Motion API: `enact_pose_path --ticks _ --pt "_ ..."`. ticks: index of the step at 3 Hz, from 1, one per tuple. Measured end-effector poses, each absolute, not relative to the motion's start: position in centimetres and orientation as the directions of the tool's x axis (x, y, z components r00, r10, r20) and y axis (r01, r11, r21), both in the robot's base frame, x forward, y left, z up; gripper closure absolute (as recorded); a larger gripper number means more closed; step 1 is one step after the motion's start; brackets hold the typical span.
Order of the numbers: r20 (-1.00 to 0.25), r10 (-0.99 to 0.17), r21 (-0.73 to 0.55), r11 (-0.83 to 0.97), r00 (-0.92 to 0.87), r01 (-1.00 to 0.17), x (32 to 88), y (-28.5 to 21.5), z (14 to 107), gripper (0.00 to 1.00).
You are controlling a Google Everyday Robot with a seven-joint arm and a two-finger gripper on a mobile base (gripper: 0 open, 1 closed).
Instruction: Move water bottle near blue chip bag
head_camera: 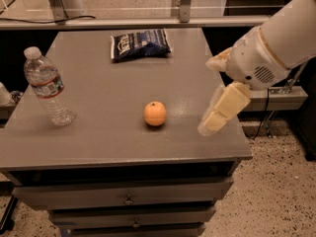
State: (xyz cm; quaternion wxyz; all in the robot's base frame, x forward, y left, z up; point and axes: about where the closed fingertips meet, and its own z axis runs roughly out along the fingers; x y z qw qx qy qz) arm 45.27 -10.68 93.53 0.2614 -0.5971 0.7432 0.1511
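Observation:
The water bottle (47,85) stands upright near the left edge of the grey table (98,137); it is clear and ribbed, with a white cap and a white-and-red label band. The blue chip bag (140,43) lies flat at the far middle of the table. My gripper (209,95) hangs over the table's right side, on a white arm that comes in from the upper right. Its cream fingers (224,106) are spread apart and hold nothing. It is far to the right of the bottle and nearer than the bag.
An orange fruit (155,113) sits in the middle of the table, between the bottle and the gripper. The table has drawers (128,199) below its front edge. A metal rail (148,21) runs behind the table. Speckled floor lies to the right.

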Motion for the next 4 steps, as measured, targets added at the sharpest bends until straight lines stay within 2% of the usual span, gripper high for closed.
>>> enact_pose_path --ticks 1,4 --pt "-0.698 -0.705 -0.039 0.211 -0.124 -0.977 45.7 -6.6 93.2 0.00" --pt "-0.751 -0.651 -0.045 0.212 -0.107 -0.976 45.7 -6.0 94.3 0.00"
